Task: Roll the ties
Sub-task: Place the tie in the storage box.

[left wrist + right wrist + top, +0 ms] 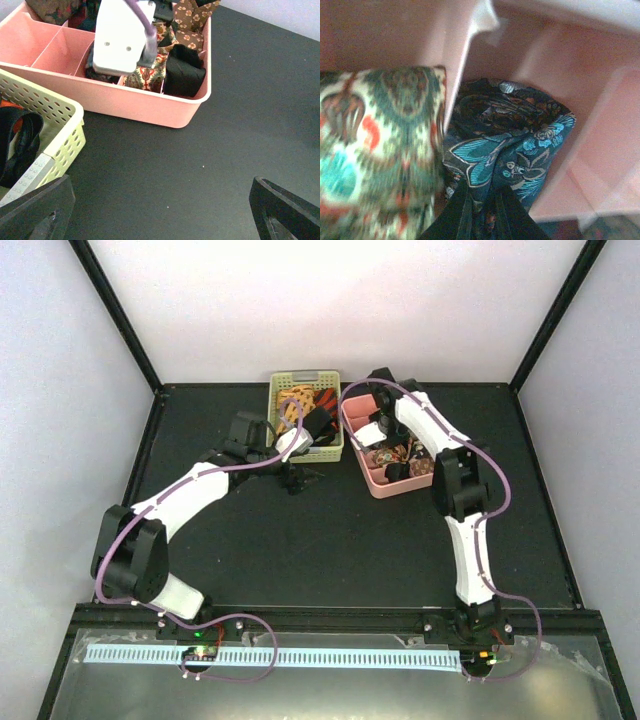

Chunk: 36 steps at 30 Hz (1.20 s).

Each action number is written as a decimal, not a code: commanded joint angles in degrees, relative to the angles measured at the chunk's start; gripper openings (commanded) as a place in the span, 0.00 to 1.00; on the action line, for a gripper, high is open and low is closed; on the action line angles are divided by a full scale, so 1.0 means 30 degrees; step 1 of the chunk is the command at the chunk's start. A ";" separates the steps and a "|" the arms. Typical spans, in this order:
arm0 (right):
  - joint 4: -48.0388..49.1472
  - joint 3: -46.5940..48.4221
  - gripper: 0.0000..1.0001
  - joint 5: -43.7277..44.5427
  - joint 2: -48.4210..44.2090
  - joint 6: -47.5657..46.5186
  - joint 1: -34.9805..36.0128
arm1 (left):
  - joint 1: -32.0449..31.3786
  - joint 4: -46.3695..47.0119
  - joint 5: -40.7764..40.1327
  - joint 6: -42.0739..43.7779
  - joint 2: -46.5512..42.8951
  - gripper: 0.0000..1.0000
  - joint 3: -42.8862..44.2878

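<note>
Now | black table (pixel 350 540), white walls (pixel 330 300) | left pincer (pixel 160 215) spread | right pincer (pixel 482 212) pinching navy floral tie (pixel 520 150)

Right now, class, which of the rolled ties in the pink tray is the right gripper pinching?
The dark navy tie with teal flowers; the right gripper is shut on its fabric. The pale patterned tie sits beyond the divider, not between the fingers.

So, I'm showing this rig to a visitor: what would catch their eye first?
The pink tray, right of centre at the back, with rolled patterned ties in it and the right gripper shut on a dark floral tie in one compartment. Left of it, the pale green basket holds loose ties; the left gripper hangs open above the table.
</note>
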 commanded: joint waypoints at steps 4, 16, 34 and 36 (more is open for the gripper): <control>-0.0608 -0.0077 0.02 0.0453 0.2254 -0.0345 0.0225 | 0.0265 0.0347 0.0848 -0.0373 0.0325 0.99 -0.0010; 0.0073 0.0408 0.22 0.0923 0.1337 0.1448 0.0224 | 0.0383 0.0046 0.0864 -0.0079 0.0136 0.99 0.0231; 0.2249 -0.1741 0.70 0.1328 -0.4873 0.2301 0.0316 | 0.0744 -0.0401 -0.3239 -0.0944 -0.2022 0.99 0.1693; 0.2585 -0.1850 0.76 0.1009 -0.5767 0.2940 0.0312 | 0.0896 -0.0579 -0.4107 -0.0926 -0.2489 0.99 0.2042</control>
